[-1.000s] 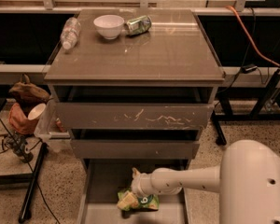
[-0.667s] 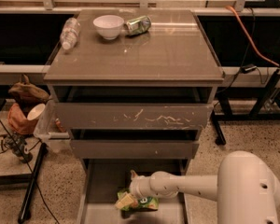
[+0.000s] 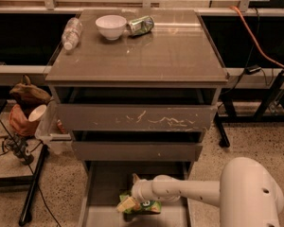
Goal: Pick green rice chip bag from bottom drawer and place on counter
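Counter point(image 3: 170, 56) w/ bowl point(image 3: 110, 26), can point(image 3: 141, 25), bottle point(image 3: 71, 33); gripper point(image 3: 131, 200) in bottom drawer point(image 3: 104, 188) at green rice chip bag point(image 3: 146, 207), grip can't tell.

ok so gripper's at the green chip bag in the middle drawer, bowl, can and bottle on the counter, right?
Wrong drawer: the camera view shows the gripper at the green rice chip bag in the bottom drawer. The bowl, can and bottle are on the counter.
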